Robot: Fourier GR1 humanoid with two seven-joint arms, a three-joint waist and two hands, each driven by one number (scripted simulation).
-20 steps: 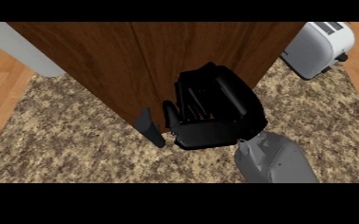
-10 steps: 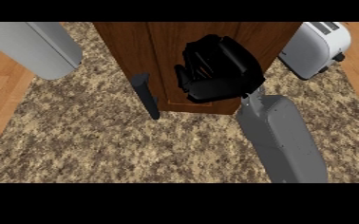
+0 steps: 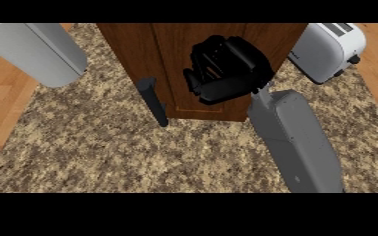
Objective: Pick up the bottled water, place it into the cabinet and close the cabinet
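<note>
A brown wooden cabinet [image 3: 177, 55] stands on the speckled counter, and its door faces me with a black bar handle [image 3: 153, 101] at its lower left. My right hand [image 3: 225, 70] is at the door's front, to the right of the handle, with its fingers curled and nothing held in them. Its grey forearm [image 3: 291, 135] rises from the lower right. The bottled water shows nowhere in the head view. My left hand is not visible.
A white toaster [image 3: 328, 50] stands to the right of the cabinet, close to my right forearm. A grey rounded body [image 3: 40, 52], like a forearm, crosses the upper left corner. The granite counter [image 3: 111, 155] spreads in front, with a wooden floor strip [image 3: 11, 105] at the left.
My right hand has pushed forward and upward against the door. The cabinet and its handle now sit higher and farther away, and the grey body at the left has come further into view.
</note>
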